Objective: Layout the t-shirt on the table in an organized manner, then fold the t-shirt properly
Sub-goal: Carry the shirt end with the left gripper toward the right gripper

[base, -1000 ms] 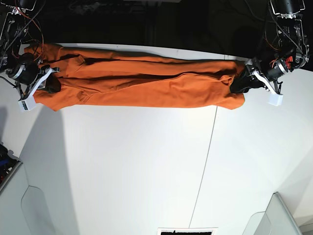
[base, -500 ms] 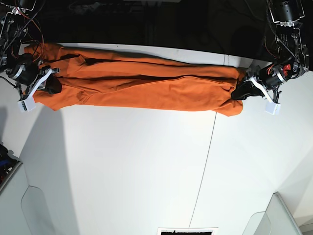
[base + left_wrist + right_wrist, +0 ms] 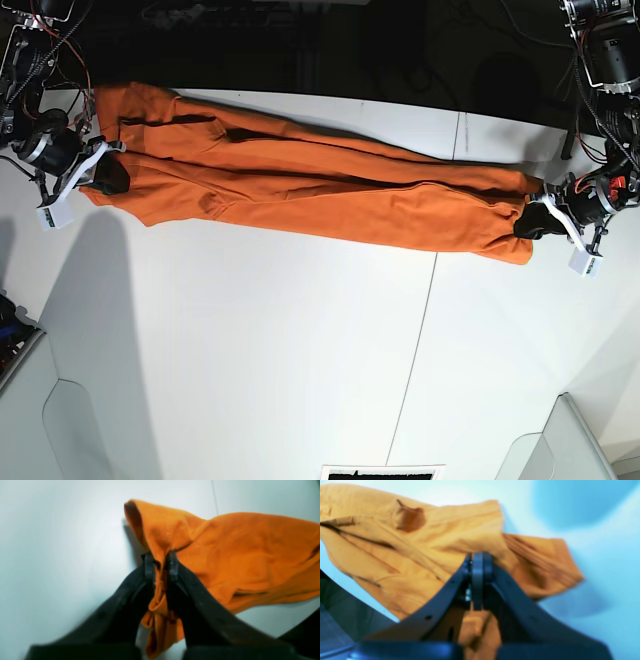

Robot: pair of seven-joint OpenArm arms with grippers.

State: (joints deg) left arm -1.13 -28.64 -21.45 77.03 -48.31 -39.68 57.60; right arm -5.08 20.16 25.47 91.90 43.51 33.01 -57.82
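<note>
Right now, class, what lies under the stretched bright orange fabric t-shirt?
Under the bright orange fabric t-shirt lies the matte white table, bare around it. The left gripper and right gripper pinch opposite ends. The tabletop beneath the cloth is covered, so nothing there can be checked.

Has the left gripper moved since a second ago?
Yes. In the base view the left gripper, shut on the t-shirt, has gone outward and nearer the camera, further from the table's seam.
</note>
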